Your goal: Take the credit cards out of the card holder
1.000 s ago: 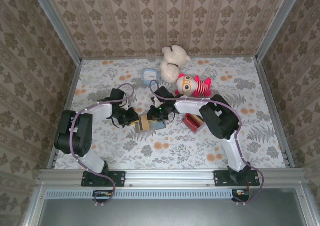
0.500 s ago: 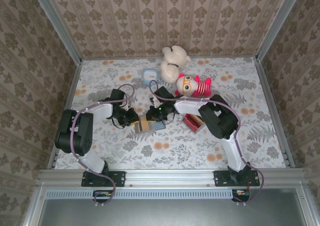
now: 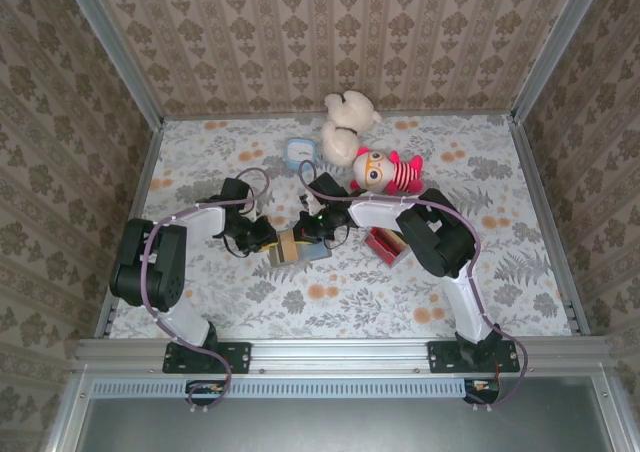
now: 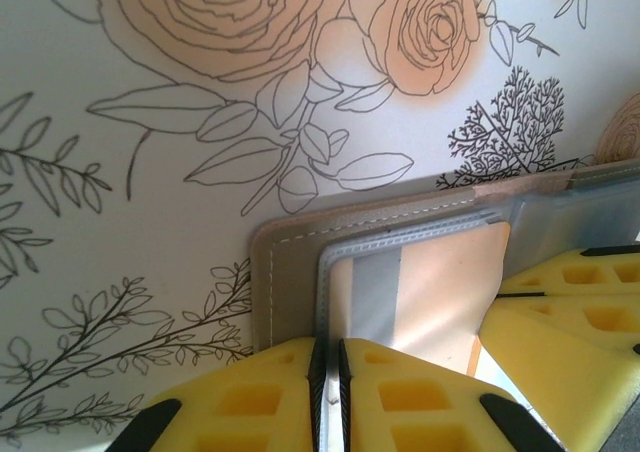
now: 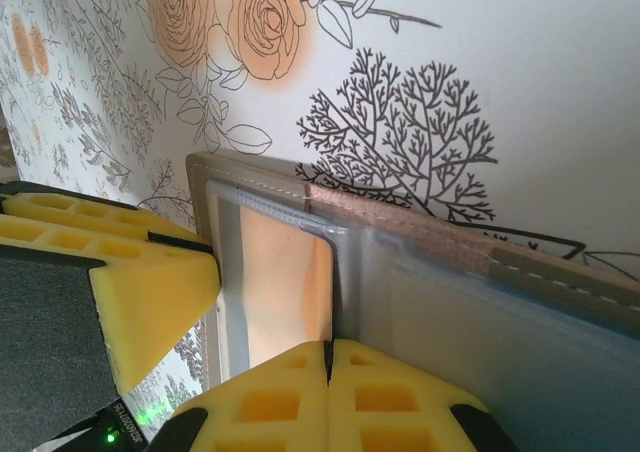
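Observation:
The card holder (image 3: 297, 250) lies open on the flowered table between my two grippers. My left gripper (image 3: 268, 238) is slightly open around the edge of its clear pocket panel (image 4: 345, 272), and the thin panel runs between the yellow fingers (image 4: 240, 402). My right gripper (image 3: 311, 230) is shut, its fingertips (image 5: 270, 402) pressed together at the inner edge of the clear pocket. Nothing is visible between them. A pale orange card (image 5: 285, 282) sits behind that clear pocket. A light blue card (image 5: 500, 352) shows through the neighbouring pocket of the card holder (image 5: 430, 237).
A grey tray with red contents (image 3: 388, 244) lies just right of the right gripper. A small light blue box (image 3: 298, 152), a white plush (image 3: 347, 122) and a red-striped doll (image 3: 385, 170) stand at the back. Walls close in the table.
My right gripper's jaws have closed fully at the pocket edge. The holder and the left arm have not visibly moved.

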Controlling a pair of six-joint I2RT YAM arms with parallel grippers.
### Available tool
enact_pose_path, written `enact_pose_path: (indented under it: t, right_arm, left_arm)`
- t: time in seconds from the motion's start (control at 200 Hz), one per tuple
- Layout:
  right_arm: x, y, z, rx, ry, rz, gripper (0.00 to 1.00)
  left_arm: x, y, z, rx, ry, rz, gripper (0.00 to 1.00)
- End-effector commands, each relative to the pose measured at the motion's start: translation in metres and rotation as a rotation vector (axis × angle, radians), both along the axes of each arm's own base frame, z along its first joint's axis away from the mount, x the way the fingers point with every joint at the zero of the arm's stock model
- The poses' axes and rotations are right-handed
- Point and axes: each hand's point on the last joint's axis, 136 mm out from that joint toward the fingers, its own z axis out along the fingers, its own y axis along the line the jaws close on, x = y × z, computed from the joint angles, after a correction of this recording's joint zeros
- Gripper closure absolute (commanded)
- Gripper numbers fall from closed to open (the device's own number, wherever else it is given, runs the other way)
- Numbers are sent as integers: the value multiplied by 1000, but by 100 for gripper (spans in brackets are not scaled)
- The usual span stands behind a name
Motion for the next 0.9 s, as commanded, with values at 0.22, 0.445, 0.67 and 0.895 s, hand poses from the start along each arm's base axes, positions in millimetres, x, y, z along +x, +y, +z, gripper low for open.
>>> enact_pose_path:
  t: [0.22,0.445,0.67,0.895]
  right_arm:
    - [6,-36,6,-84,-46,-54,100]
    - [5,-32,5,-68,-36,-43,100]
    - [2,-25,3,-49,-9,-19,96]
    - [1,-25,-3,-54,7,-18,81]
  left_arm:
    - [0,9,4,21,2,-12,83]
    - [3,5,8,-4,-9,-12,84]
    - [15,-4,40,-56,-99,-16,84]
    - [12,-23,37,-111,-92,-35,84]
